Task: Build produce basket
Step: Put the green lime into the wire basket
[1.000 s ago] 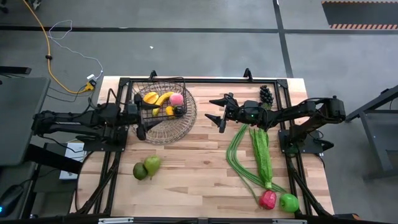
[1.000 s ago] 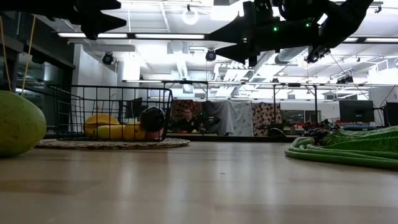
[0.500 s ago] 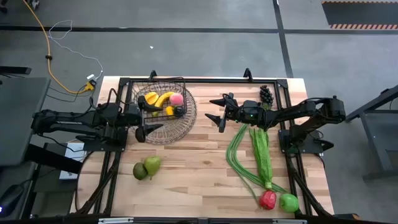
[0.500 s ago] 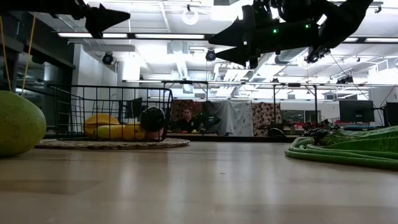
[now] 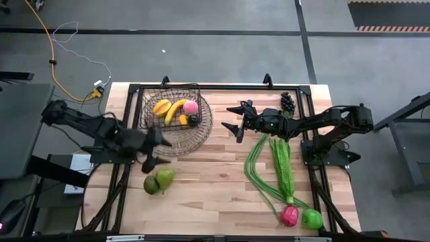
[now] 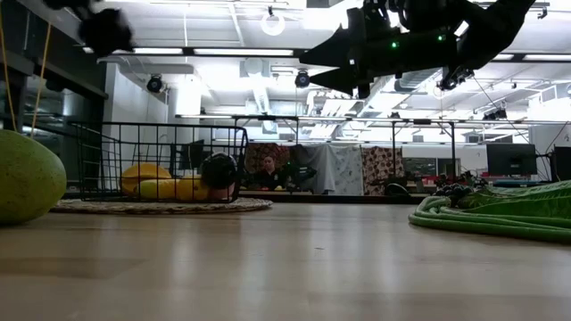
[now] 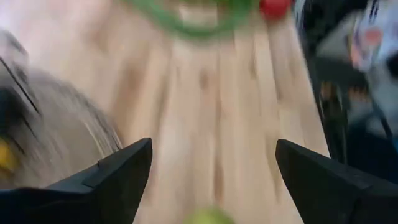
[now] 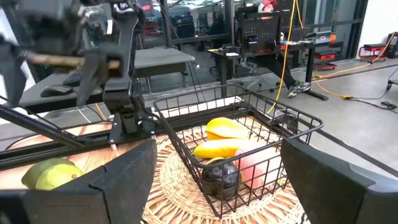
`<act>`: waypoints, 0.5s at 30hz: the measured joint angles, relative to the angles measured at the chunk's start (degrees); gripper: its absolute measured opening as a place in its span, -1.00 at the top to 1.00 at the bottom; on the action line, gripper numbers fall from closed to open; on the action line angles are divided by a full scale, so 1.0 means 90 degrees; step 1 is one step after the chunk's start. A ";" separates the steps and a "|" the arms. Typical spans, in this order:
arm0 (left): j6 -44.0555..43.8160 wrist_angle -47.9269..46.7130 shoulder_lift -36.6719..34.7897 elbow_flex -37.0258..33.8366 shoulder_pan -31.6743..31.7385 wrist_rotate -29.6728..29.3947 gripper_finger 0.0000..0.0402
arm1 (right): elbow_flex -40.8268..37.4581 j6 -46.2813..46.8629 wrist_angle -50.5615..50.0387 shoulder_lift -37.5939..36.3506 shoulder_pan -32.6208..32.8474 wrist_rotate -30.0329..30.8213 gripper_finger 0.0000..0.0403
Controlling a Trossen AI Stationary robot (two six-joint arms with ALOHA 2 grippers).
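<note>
Left gripper (image 5: pixel 153 153) has swung off the basket (image 5: pixel 176 115), upper left, down toward the pear and avocado lower left — fingers spread, empty, lining up. Right gripper (image 5: pixel 235 119) hovers center, open, empty.

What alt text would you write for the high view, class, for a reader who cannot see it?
Overhead, a wire basket on a woven mat holds yellow, pink and dark toy fruit. The left gripper, fingers open, hovers between the basket and a green pear and an avocado. The right gripper, also open, waits mid-table near green beans, grapes, a red pepper and an apple.
</note>
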 joint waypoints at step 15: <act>-0.3820 -0.1845 0.2062 0.0108 -0.3178 0.0192 -0.65 | 0.0000 0.0035 -0.0065 0.0000 -0.0058 0.0002 -0.65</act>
